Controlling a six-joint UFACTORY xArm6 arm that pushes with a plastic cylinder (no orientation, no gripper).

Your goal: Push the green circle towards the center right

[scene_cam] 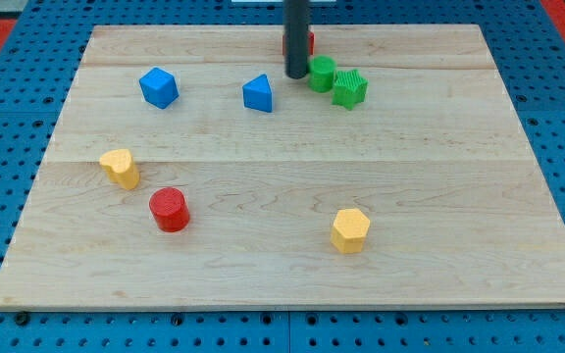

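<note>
- Right now my tip (296, 75) rests on the light wooden bench (263, 265) near the middle of its far edge, at the view's top, with the straight dark rod (296, 29) rising out of the picture above it.
- There is no gripper on this rig to be released or clenched; the rod simply ends in my tip, which grasps nothing.
- The round green plastic block (322, 74), the green circle of the task, sits just beside my tip on the view's right; I cannot tell whether the two are touching.
- A green star-shaped plastic block (350, 88) lies against the green circle's right side, slightly nearer the bench's near edge.
- A small red plastic block (308, 43) shows just behind the rod, close to the far edge; it is mostly hidden, so I cannot make out its shape.
- A blue triangular plastic block (258, 94) sits to the left of my tip, a little apart from it.
- A blue cube-like plastic block (159, 87) lies further left, toward the far left corner.
- A yellow plastic block of rounded, irregular shape (121, 168) sits near the left edge, about halfway down it.
- A red cylindrical plastic block (170, 209) stands just below and right of that yellow one.
- A yellow hexagonal plastic block (350, 230) lies toward the near edge, somewhat right of the middle, well apart from the green circle.
</note>
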